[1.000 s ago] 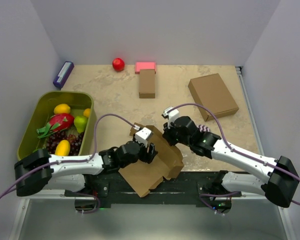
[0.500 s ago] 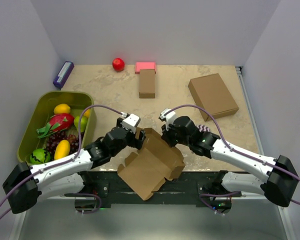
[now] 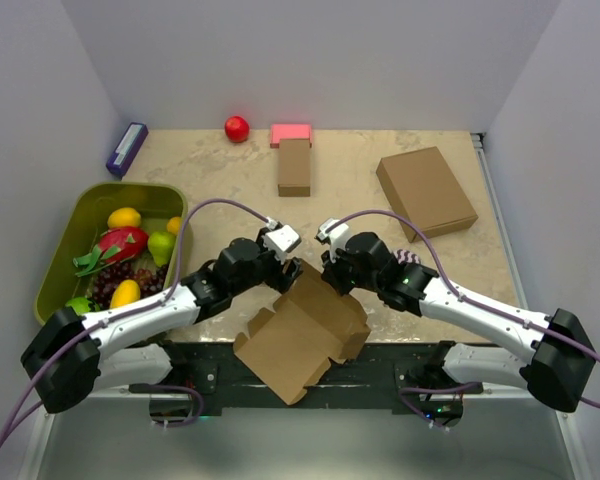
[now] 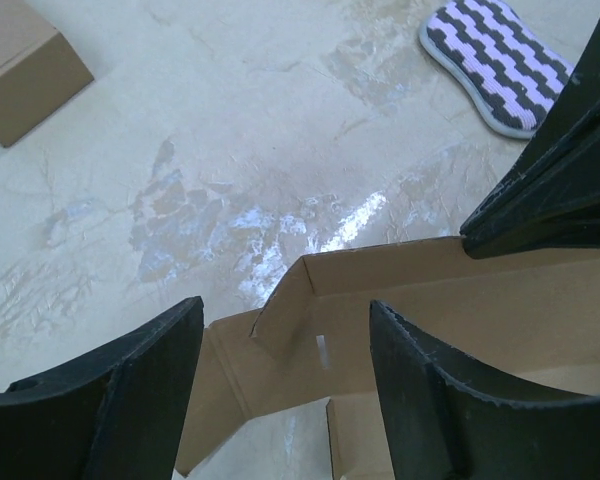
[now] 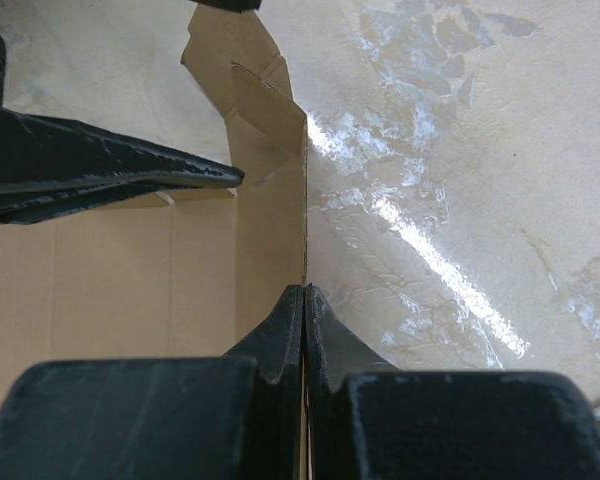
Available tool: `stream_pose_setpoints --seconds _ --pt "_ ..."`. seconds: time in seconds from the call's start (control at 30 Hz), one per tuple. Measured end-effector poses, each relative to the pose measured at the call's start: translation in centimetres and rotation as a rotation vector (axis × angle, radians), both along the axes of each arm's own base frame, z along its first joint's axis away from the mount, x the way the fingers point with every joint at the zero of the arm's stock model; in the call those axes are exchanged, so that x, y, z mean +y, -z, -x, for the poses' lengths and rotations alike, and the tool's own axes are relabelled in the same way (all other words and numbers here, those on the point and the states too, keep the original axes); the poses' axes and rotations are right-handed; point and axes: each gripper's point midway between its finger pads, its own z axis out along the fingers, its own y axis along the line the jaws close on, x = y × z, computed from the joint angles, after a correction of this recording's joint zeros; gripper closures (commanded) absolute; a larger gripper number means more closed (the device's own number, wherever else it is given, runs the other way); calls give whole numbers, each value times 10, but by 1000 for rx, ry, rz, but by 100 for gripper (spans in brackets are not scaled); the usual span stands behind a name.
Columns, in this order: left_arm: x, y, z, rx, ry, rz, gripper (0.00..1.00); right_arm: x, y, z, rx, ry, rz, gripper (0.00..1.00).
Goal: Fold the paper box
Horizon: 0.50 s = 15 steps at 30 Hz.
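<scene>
Right of the green tub [image 3: 62, 255] sit one paper box [image 3: 300, 335]; two closed brown boxes [image 3: 294, 167] [image 3: 426, 192]; one red ball [image 3: 237, 128]; one pink block [image 3: 291, 132]; one striped pad [image 4: 495, 65]; beyond the tub, one purple packet [image 3: 126, 149].

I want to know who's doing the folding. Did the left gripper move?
Yes. Seen from above, the left gripper has gone farther back on the table, closer to the narrow box.

On the marble desk [image 3: 220, 185] sat a green bin [image 3: 130, 187] of fruit [image 3: 120, 243], a purple box [image 3: 126, 149], red ball [image 3: 237, 128], pink block [image 3: 291, 132], narrow brown box [image 3: 294, 167], larger brown box [image 3: 426, 193] and striped sponge [image 4: 500, 65].
</scene>
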Motion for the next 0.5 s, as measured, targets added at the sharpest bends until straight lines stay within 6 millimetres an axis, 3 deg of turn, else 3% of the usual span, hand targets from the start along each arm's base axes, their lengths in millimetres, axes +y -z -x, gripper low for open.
stream_pose_setpoints --seconds 0.2,0.3,0.4,0.43,0.5 --pt "-3 14 2 22 28 -33 39 0 0 1 1 -5 0 100" --pt "-5 17 1 28 32 -39 50 0 0 1 1 -6 0 100" --pt "-7 20 0 30 39 -52 67 0 0 1 1 -6 1 100" --pt "-7 21 -1 27 42 -57 80 0 0 1 0 -6 1 100" --pt "-7 21 -1 22 46 -61 93 0 0 1 -1 -7 2 100"
